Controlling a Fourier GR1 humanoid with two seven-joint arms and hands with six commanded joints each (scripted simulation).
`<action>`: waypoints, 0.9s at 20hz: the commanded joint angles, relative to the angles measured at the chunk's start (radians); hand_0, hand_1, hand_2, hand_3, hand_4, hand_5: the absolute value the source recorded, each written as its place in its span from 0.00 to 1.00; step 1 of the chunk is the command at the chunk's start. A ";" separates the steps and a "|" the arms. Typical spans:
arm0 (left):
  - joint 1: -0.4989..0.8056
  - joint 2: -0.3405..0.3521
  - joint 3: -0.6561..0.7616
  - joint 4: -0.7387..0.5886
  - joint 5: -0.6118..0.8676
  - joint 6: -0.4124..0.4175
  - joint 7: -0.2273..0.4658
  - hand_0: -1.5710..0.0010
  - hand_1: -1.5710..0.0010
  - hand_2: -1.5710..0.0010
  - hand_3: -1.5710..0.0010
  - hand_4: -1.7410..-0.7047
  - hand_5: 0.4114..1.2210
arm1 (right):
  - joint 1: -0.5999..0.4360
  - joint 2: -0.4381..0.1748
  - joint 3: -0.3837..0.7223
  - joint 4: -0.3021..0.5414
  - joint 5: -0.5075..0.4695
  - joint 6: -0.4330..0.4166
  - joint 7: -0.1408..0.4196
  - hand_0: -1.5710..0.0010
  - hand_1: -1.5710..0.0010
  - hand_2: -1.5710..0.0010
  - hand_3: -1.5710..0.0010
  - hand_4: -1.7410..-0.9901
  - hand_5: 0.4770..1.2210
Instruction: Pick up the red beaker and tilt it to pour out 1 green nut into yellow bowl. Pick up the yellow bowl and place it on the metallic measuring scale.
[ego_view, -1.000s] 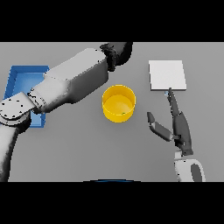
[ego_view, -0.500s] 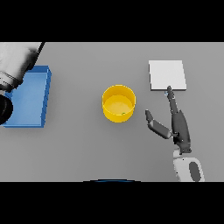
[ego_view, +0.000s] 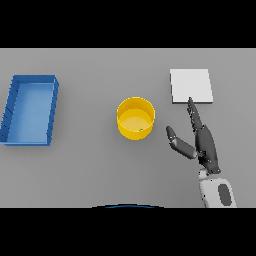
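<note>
The yellow bowl (ego_view: 135, 118) stands upright in the middle of the grey table, with a small green nut (ego_view: 141, 130) lying inside near its front wall. To its right, my right hand (ego_view: 202, 144) hovers open, fingers straight and pointing away from me, thumb spread toward the bowl and apart from it. The metallic measuring scale (ego_view: 191, 85), a flat pale square, lies at the back right, just beyond my fingertips. No red beaker is in view. My left hand is out of view.
A blue rectangular tray (ego_view: 30, 108) with raised walls sits at the left side of the table.
My left arm has pulled back leftward from above the bowl and left the picture. My right hand has stayed essentially in place beside the bowl.
</note>
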 joint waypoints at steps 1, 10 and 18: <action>0.017 0.006 0.018 0.002 0.030 0.015 0.016 0.00 0.00 0.00 0.02 0.00 1.00 | 0.001 0.003 0.001 -0.002 -0.012 0.009 -0.005 1.00 1.00 1.00 1.00 0.80 0.24; 0.284 0.033 0.150 -0.094 0.313 0.134 0.128 0.00 0.00 0.00 0.13 0.00 1.00 | -0.007 -0.010 0.004 0.025 0.023 -0.006 -0.019 1.00 1.00 1.00 1.00 0.73 0.30; 0.651 0.098 0.103 -0.587 0.472 0.325 0.312 0.00 0.00 0.00 0.12 0.00 1.00 | -0.011 -0.010 -0.003 0.037 0.015 -0.007 -0.030 1.00 1.00 1.00 1.00 0.73 0.29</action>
